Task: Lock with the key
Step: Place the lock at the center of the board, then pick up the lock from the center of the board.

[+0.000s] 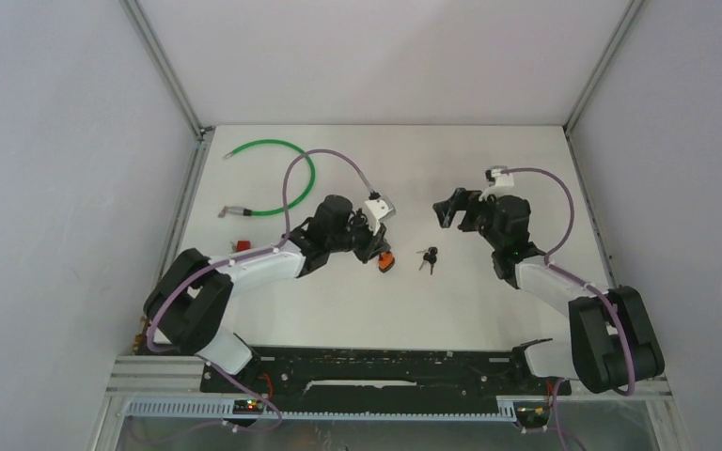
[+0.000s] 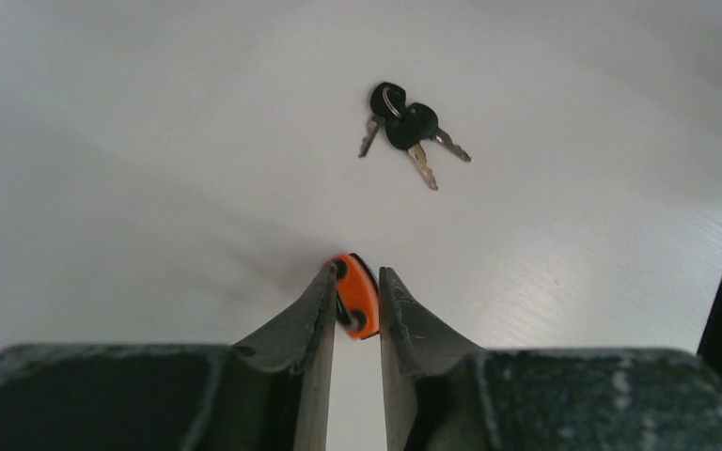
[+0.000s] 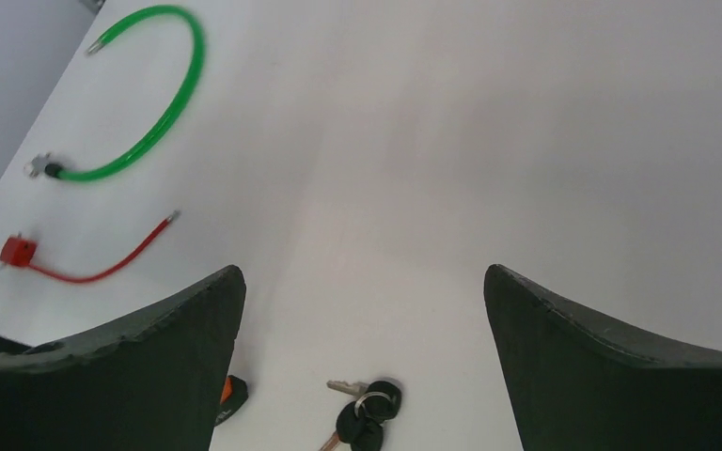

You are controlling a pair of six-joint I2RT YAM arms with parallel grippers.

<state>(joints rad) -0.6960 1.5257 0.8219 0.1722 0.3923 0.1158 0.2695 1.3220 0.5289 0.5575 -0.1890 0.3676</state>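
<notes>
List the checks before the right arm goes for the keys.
1. Left gripper shut on the small orange plastic piece: ok.
2. Right gripper open wide: ok.
3. Bunch of black-headed metal keys lying free on the white table, apart from the orange piece: ok.
4. Right gripper over the keys: not ok; in the top view they lie offset toward the arm bases.
5. Keyhole visible on the orange piece: cannot tell.

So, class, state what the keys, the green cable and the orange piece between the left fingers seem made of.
Keys: the silvery blades look like bare metal; the matte black heads are probably plastic. Green cable: glossy and bent in a smooth arc, likely plastic-sheathed, with small metal-looking ends. Orange piece in the left fingers: smooth and bright, probably plastic, though too little shows to be sure.
</notes>
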